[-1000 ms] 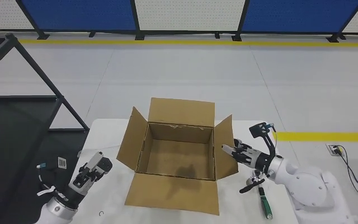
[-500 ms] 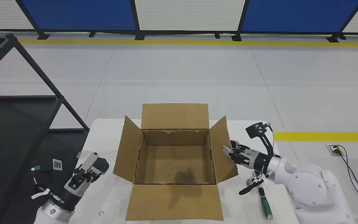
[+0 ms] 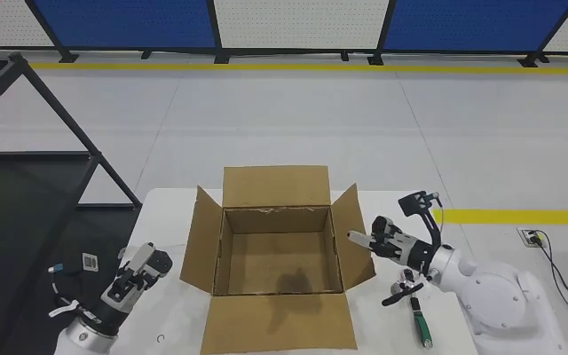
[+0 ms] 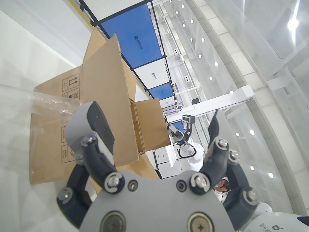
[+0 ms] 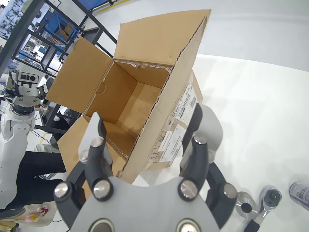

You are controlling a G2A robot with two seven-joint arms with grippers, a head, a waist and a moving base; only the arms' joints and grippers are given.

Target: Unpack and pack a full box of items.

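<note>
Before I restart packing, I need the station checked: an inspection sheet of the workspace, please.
Surface: white table.
Job's things: cardboard box, flaps open, nothing inside; ratchet wrench and socket out by the right arm.
Clutter: clear plastic film left of the box.
Grippers: left gripper open, apart from the box; right gripper open, right flap between its fingers.
Cables: wrist cable on the left arm; floor cable at right.
Surroundings: blue and white partitions, black rack.

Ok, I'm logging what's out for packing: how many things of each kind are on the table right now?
Cardboard box: 1
Ratchet wrench: 1
Socket: 1
Labelled container, cut off at the view's edge: 1
Total: 4
</note>
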